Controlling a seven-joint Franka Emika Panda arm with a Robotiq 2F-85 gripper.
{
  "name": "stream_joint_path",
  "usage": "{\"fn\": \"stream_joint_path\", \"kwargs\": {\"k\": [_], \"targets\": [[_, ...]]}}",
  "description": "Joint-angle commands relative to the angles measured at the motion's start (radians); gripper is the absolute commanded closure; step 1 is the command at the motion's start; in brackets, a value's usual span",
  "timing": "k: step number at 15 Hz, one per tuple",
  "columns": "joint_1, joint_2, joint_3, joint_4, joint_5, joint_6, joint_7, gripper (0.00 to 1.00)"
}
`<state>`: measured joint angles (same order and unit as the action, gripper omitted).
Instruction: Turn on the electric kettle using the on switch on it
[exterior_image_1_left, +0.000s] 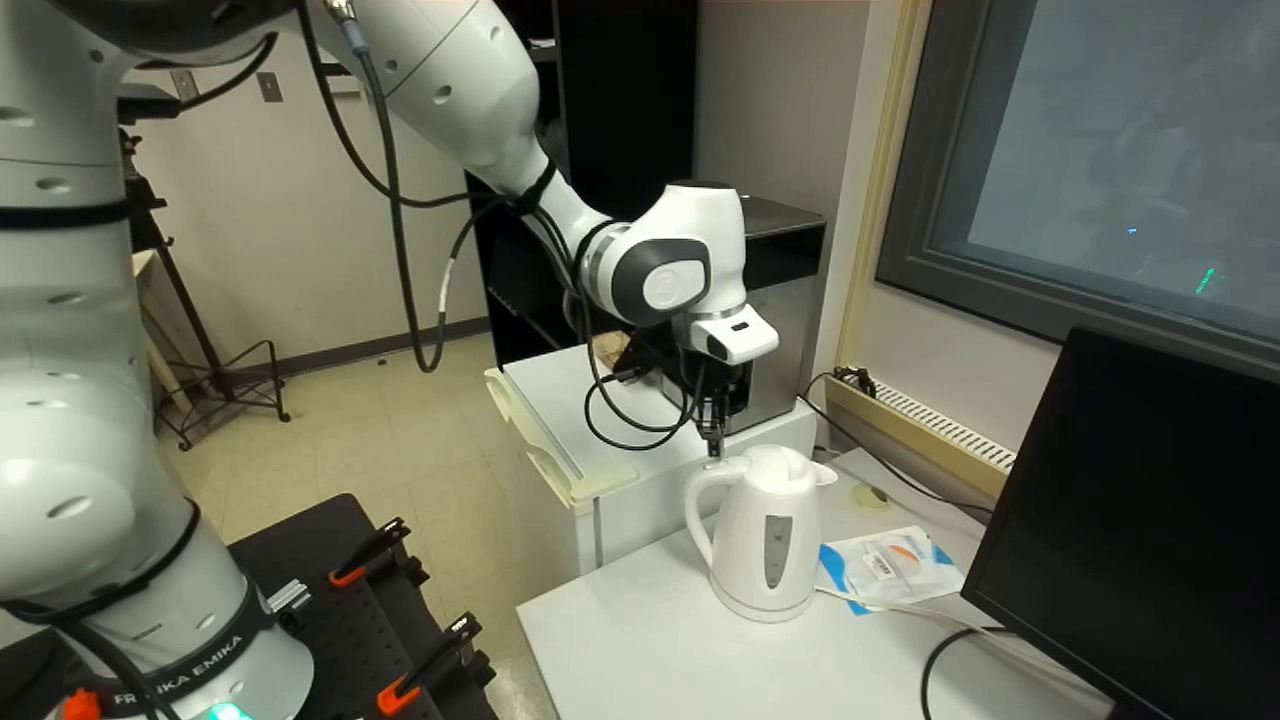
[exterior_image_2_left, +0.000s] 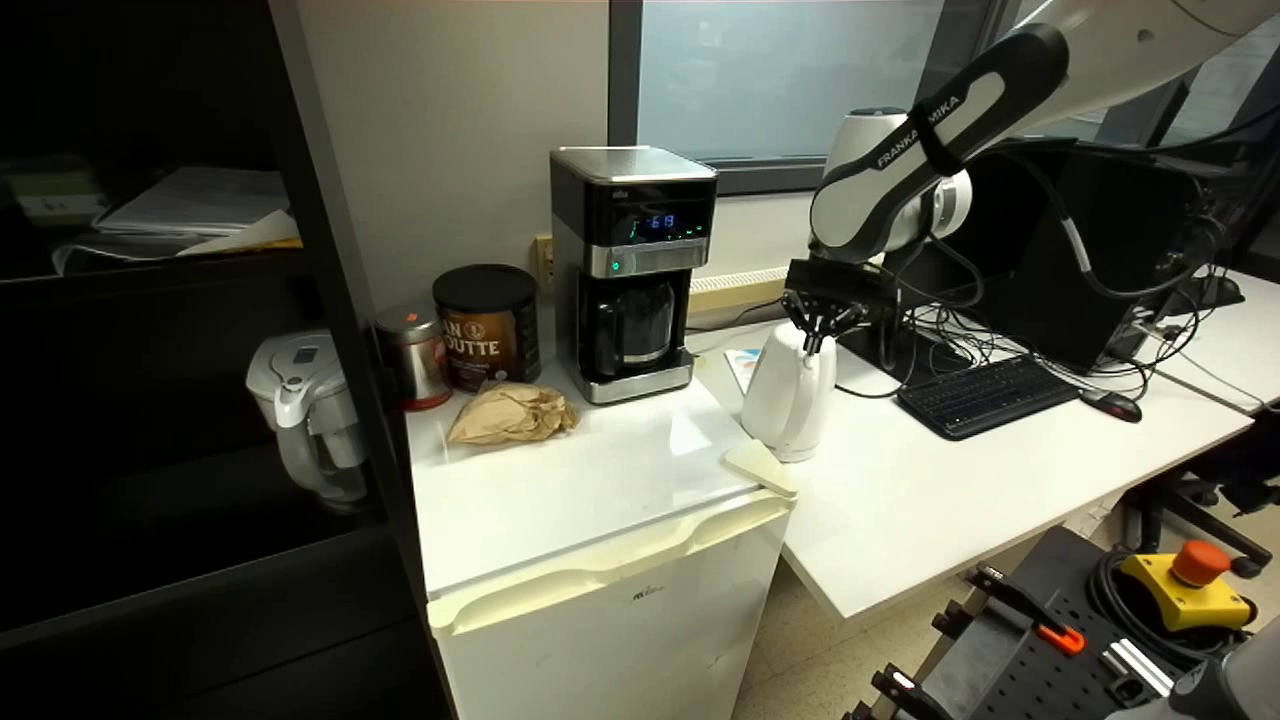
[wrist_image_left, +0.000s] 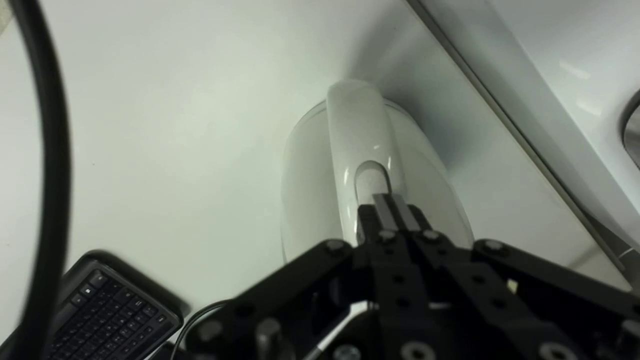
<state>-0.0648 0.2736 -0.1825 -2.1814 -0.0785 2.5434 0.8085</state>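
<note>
The white electric kettle stands upright on the white desk, also in an exterior view and the wrist view. Its loop handle runs toward the fingertips in the wrist view. A rounded inset piece, seemingly the switch, sits on top of the handle and is partly covered by the fingertips. My gripper points down with its fingers together and nothing between them. In both exterior views the gripper is at the handle's top. I cannot tell whether it touches.
A white mini fridge beside the desk bears the black coffee maker, a can and a paper bag. A monitor, a packet, a keyboard and cables lie around the desk.
</note>
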Motion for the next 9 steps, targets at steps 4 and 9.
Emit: {"fn": "stream_joint_path", "kwargs": {"k": [4, 9], "targets": [[0.011, -0.071, -0.009, -0.074, 0.000, 0.039, 0.001, 1.00], [0.008, -0.068, -0.007, -0.072, 0.003, 0.037, 0.004, 1.00]]}}
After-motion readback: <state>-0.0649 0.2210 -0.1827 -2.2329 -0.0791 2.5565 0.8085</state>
